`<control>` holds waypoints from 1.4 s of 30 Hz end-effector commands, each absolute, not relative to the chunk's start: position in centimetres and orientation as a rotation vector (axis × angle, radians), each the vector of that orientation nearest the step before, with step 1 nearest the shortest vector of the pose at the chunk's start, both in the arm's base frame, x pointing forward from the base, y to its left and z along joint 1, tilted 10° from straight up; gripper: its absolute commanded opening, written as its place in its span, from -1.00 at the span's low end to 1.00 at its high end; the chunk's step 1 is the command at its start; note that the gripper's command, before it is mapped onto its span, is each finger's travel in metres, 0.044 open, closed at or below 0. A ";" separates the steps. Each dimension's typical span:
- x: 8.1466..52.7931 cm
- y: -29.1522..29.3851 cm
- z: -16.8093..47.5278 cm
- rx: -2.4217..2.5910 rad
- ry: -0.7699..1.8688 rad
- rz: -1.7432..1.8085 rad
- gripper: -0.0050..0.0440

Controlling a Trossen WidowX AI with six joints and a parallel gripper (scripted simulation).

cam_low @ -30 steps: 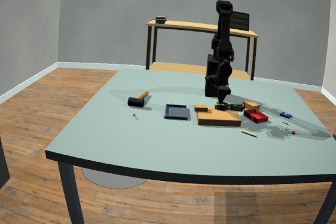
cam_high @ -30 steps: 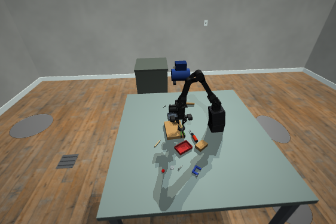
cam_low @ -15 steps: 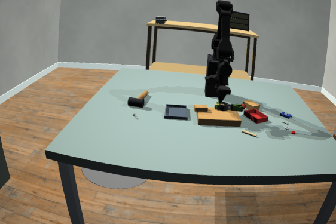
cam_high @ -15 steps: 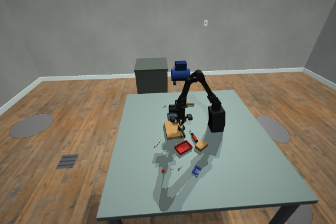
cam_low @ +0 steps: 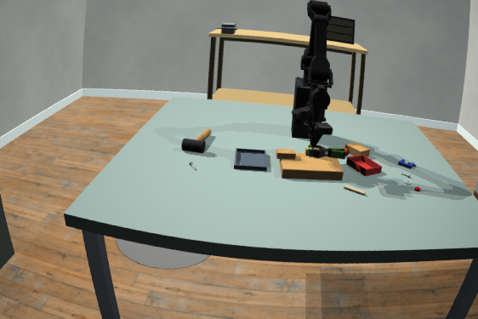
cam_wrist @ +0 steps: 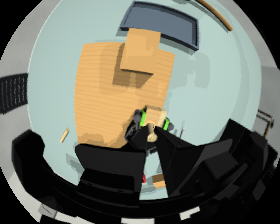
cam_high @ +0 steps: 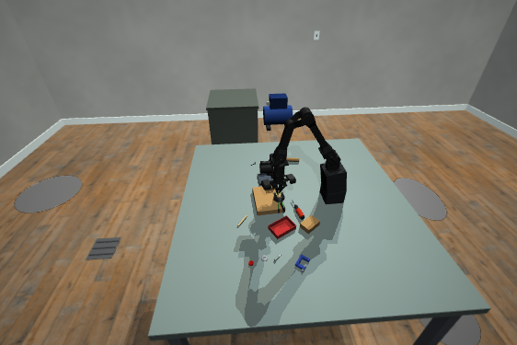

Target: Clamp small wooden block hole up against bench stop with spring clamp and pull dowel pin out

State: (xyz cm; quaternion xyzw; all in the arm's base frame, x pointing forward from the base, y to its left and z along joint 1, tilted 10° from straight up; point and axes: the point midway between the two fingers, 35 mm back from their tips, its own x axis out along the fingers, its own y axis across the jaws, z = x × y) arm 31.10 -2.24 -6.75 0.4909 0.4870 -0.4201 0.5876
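Observation:
The wooden board (cam_low: 311,167) lies mid-table, with the raised bench stop (cam_low: 286,153) at its left end; both also show in the wrist view, board (cam_wrist: 118,96) and stop (cam_wrist: 140,59). The black spring clamp with green handles (cam_low: 328,152) lies at the board's far right edge. My gripper (cam_low: 314,147) stands straight down over it and has its fingertips around the pin in a small wooden block. This block shows between the green handles. Another small wooden block (cam_low: 357,148) lies off the board, to the right of the clamp.
A red tray (cam_low: 363,164) and a red-handled screwdriver (cam_high: 299,211) lie right of the board. A dark tray (cam_low: 251,158) and a mallet (cam_low: 196,141) lie to the left. A loose dowel (cam_low: 354,190), a blue clamp (cam_low: 406,163) and small hardware lie in front.

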 end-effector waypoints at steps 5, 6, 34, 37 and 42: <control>31.1 -2.2 -6.7 0.949 1.220 -0.812 -0.80; 31.1 -2.2 -6.7 0.923 1.230 -0.790 -0.80; 31.1 -2.2 -6.6 0.794 1.273 -0.683 -0.80; 31.1 -2.2 -6.6 0.824 1.263 -0.708 -0.80; 31.1 -2.2 -6.6 0.907 1.235 -0.777 -0.80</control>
